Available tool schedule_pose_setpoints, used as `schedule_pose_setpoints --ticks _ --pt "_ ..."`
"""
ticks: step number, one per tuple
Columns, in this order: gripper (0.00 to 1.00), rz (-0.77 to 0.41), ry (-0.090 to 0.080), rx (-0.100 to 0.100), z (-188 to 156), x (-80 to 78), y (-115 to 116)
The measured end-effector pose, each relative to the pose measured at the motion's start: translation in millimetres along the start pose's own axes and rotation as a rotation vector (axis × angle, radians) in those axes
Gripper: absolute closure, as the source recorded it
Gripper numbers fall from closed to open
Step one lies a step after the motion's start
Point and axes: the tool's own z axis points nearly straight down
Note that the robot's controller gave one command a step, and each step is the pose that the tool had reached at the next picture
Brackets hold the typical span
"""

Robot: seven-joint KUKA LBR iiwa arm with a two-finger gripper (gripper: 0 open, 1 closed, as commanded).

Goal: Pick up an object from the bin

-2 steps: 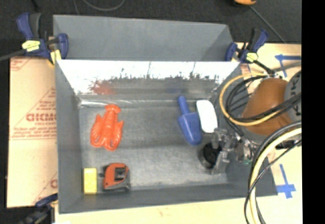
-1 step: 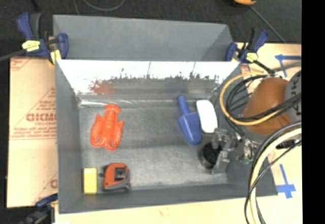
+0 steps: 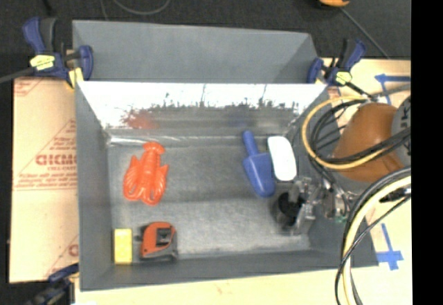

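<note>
the gripper (image 3: 294, 210) is hanging low just below the blue scoop (image 3: 257, 169), probably lining up a pick; its opening and hold cannot be told.

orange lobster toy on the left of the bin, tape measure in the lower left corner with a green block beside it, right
Not quite: the block is yellow, not green. The camera view shows it beside the orange-and-black tape measure in the lower left corner of the bin. The orange lobster toy lies on the left, as you say.
</note>
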Motion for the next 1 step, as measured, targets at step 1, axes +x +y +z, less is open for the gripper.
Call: schedule_pose_setpoints --ticks 1 --pt "1.0 -0.002 0.007 0.0 -20.7 0.3 -0.4"
